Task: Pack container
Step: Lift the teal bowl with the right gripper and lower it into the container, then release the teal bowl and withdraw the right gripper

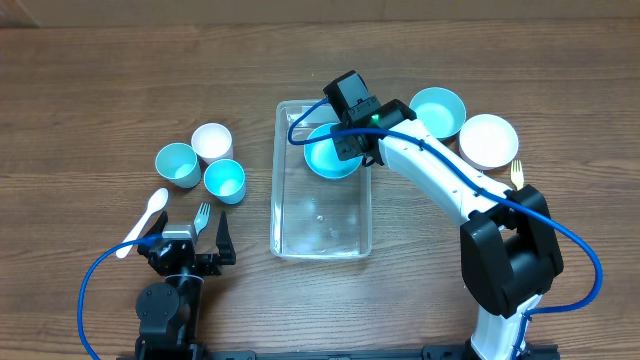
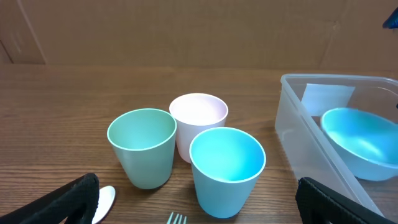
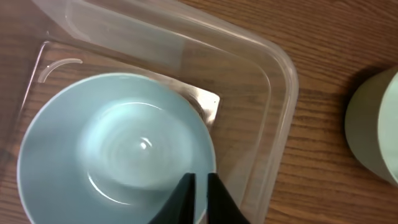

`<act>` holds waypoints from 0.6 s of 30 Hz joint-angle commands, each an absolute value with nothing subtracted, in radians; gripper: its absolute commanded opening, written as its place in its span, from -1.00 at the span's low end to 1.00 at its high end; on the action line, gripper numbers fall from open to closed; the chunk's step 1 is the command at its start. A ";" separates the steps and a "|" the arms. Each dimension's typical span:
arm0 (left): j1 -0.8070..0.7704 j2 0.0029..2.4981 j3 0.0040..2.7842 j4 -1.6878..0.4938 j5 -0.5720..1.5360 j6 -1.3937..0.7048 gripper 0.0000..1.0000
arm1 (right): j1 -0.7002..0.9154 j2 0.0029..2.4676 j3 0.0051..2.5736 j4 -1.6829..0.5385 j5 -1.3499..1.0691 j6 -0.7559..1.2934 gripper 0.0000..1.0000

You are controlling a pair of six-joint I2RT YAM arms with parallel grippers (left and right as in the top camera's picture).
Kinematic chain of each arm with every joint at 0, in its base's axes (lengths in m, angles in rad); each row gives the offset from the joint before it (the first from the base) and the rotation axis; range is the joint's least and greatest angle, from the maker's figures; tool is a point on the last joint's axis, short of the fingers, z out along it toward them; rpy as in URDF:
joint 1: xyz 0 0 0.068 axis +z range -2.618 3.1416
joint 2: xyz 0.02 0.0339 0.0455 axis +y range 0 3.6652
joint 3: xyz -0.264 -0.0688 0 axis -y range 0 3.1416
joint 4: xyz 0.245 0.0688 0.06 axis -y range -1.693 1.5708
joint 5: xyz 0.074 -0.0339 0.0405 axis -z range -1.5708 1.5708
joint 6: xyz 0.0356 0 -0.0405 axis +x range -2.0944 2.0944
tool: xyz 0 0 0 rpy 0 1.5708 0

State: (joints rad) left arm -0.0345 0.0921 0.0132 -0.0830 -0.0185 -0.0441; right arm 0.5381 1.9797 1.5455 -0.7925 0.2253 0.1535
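Observation:
The clear plastic container [image 1: 322,250] lies lengthwise in the middle of the table. A teal bowl [image 1: 325,158] sits in its far end. My right gripper [image 1: 352,150] reaches over that end. In the right wrist view its two black fingers straddle the teal bowl's [image 3: 112,143] near rim, and the right gripper [image 3: 200,176] is shut on it with only a thin gap. The container's wall [image 3: 273,93] curves around the bowl. My left gripper [image 1: 195,232] is raised at the front left, open wide with nothing in it [image 2: 198,182]. The left wrist view shows the container's side [image 2: 298,124] with the bowl [image 2: 364,143] inside.
Three cups stand left of the container: teal-green [image 1: 176,163], white [image 1: 212,142] and blue [image 1: 224,180]. A white spoon [image 1: 145,215] and a fork [image 1: 202,215] lie by my left gripper. A teal bowl [image 1: 438,110], a white bowl [image 1: 488,140] and a fork [image 1: 517,175] are at the right.

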 commanded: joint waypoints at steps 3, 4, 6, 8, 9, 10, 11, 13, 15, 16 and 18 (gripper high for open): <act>-0.027 0.091 0.007 -0.081 -0.010 -0.022 1.00 | 0.539 1.975 1.572 -0.788 0.231 0.156 0.12; -0.027 0.091 0.007 -0.081 -0.010 -0.022 1.00 | 0.539 1.974 1.573 -0.788 0.231 0.156 0.22; -0.027 0.091 0.007 -0.081 -0.010 -0.022 1.00 | 0.539 1.958 1.589 -0.800 0.235 0.156 0.28; -0.027 0.091 0.007 -0.081 -0.010 -0.022 0.99 | 0.539 1.923 1.633 -0.831 0.235 0.157 0.32; -0.027 0.091 0.007 -0.081 -0.010 -0.022 1.00 | 0.539 1.902 1.658 -0.848 0.235 0.157 0.32; -0.027 0.091 0.007 -0.081 -0.010 -0.022 1.00 | 0.539 1.880 1.685 -0.869 0.235 0.157 0.32; -0.027 0.091 0.007 -0.081 -0.010 -0.022 1.00 | 0.539 1.863 1.708 -0.888 0.235 0.157 0.32; -0.027 0.091 0.007 -0.081 -0.010 -0.022 1.00 | 0.537 1.831 1.762 -0.941 0.239 0.158 0.32; -0.027 0.091 0.007 -0.081 -0.010 -0.022 1.00 | 0.525 1.810 1.799 -0.985 0.267 0.193 0.30; -0.027 0.091 0.007 -0.081 -0.010 -0.022 1.00 | 0.510 1.799 1.811 -1.011 0.285 0.219 0.25; -0.027 0.091 0.007 -0.081 -0.010 -0.022 0.99 | 0.459 1.789 1.814 -1.057 0.295 0.270 0.21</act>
